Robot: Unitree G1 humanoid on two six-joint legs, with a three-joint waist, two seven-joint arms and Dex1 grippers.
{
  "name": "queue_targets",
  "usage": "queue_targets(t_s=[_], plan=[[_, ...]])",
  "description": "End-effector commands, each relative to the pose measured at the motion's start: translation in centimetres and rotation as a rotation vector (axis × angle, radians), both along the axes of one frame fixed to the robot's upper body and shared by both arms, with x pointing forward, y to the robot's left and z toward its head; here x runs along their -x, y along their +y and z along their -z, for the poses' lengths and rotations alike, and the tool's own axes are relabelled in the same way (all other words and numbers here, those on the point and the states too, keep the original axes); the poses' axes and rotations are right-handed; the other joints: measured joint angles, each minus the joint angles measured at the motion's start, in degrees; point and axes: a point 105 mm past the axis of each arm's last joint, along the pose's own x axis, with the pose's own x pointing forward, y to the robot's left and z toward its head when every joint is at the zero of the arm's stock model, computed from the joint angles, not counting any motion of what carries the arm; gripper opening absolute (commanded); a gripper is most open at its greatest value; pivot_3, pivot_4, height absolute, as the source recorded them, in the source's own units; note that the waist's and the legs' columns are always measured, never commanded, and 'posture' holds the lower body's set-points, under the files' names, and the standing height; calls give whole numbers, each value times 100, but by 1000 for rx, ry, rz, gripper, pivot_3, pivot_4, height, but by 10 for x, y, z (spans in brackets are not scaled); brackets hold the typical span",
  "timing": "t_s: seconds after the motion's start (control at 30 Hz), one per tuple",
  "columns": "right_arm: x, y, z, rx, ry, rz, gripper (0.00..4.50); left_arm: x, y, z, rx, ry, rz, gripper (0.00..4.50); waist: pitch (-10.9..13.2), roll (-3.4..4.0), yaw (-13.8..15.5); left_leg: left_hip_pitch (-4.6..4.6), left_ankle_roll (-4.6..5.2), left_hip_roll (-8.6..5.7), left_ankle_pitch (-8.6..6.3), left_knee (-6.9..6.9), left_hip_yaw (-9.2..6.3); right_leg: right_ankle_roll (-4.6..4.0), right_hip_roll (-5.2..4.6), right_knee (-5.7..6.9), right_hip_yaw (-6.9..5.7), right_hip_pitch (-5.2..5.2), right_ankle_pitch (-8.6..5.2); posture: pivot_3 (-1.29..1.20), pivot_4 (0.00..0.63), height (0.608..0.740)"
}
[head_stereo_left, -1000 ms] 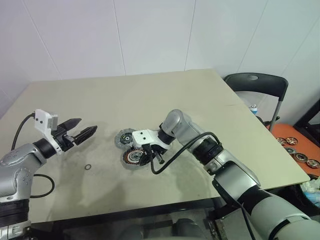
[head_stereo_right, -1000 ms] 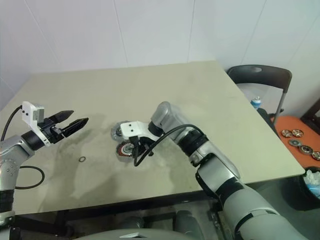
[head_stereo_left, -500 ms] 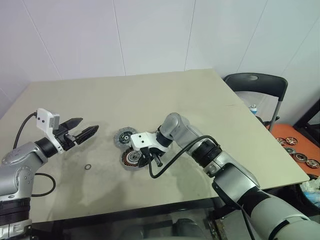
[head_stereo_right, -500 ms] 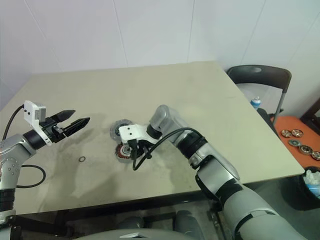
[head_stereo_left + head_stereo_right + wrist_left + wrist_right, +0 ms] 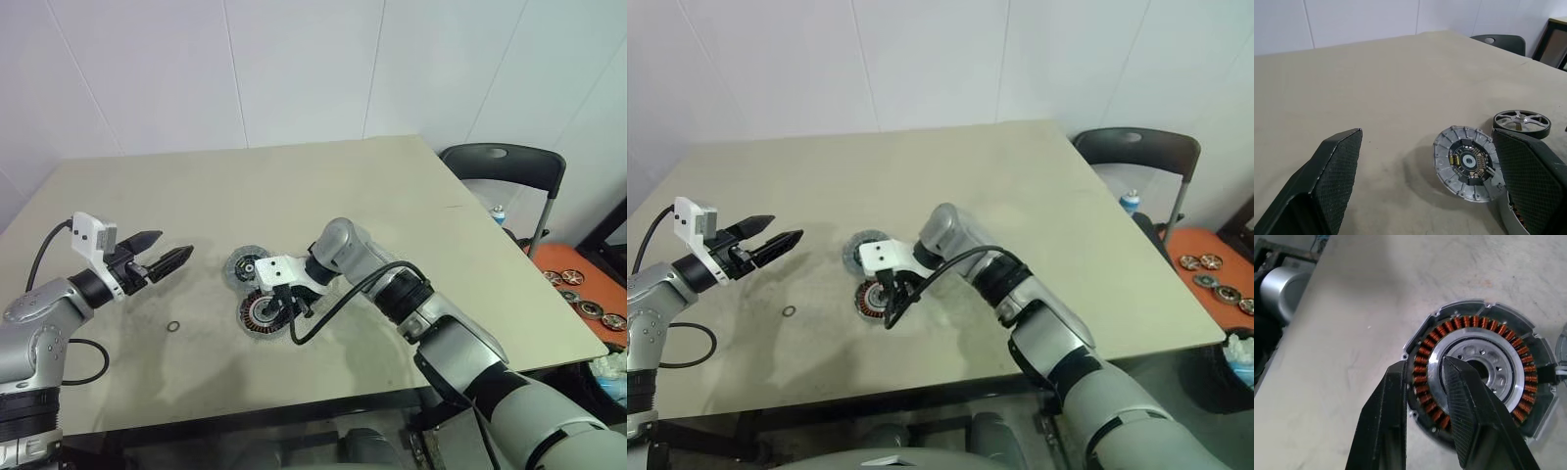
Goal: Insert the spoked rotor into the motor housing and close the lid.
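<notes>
Near the table's (image 5: 411,186) front centre, the motor housing (image 5: 261,315) is shown lying flat, windings upward, its winding ring straddled by the slightly parted fingers of the right gripper (image 5: 1425,377). Just behind it the lid (image 5: 1467,162) is propped on edge, with the spoked rotor (image 5: 1521,122) beyond. The left gripper (image 5: 168,258), spread wide and empty, is held well apart, so the right arm is judged nearer.

Motor housing (image 5: 1479,367): copper-orange windings, silvery centre; lid (image 5: 1467,162): silver-grey, dark centre.
</notes>
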Motion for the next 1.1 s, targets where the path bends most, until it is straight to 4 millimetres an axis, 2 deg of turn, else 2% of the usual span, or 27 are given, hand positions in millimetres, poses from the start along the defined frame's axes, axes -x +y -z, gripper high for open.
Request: queue_targets(t_s=[0.03,0.13,0.23,0.3,0.37,0.47,0.53,0.7,0.93,1.1], plan=[[-10,2,-42,-102,-55,-37,1235,2,-4,-21,-12,-57,39,4500,0,0,-3,1,0,0,0,0,0,0,0,0,0,0,0,0,0,740],[-11,-2,-63,-175,-47,-55,1235,10,-10,-24,-5,-50,84,4500,0,-1,-11,0,0,0,0,0,-1,0,0,0,-1,0,0,0,0,740],[-9,-1,-82,-277,-58,-54,1235,35,-20,-19,-10,12,162,4500,1,2,-36,1,6,1,-4,-2,1,0,-2,-2,0,0,0,0,0,740],[-12,2,-81,-319,-79,-16,1235,57,-20,-12,-10,67,183,4500,3,5,-75,1,9,4,-11,-5,15,0,-3,-2,2,-7,0,0,0,740],[-13,2,-79,-333,-95,4,1235,68,-20,-9,-2,93,182,4500,4,6,-73,2,8,11,-18,-5,24,-1,-2,-3,1,-9,-1,0,0,740],[-17,5,-66,-360,-75,87,1235,91,-19,1,7,134,119,4500,8,12,-36,2,12,17,-22,-2,32,-1,0,-4,0,-7,-1,0,0,740],[-18,4,-57,-359,-87,106,1235,99,-22,6,23,137,80,4500,12,19,5,7,16,19,-25,-1,46,-2,-1,-5,5,-4,-1,0,0,740],[-27,4,-49,-382,-91,198,1235,90,-15,28,-32,47,-164,4500,15,25,176,13,16,21,-25,17,55,-13,-1,-9,4,10,6,0,0,740],[-33,0,-40,-391,-89,267,1235,89,-27,59,-57,37,-237,4500,6,10,188,10,25,26,-31,51,77,-19,1,-12,5,20,9,0,0,740],[-35,-2,-37,-391,-95,303,1235,77,-11,76,-112,9,-342,4500,2,4,187,10,29,31,-33,56,81,-20,3,-10,5,17,10,0,0,740]])
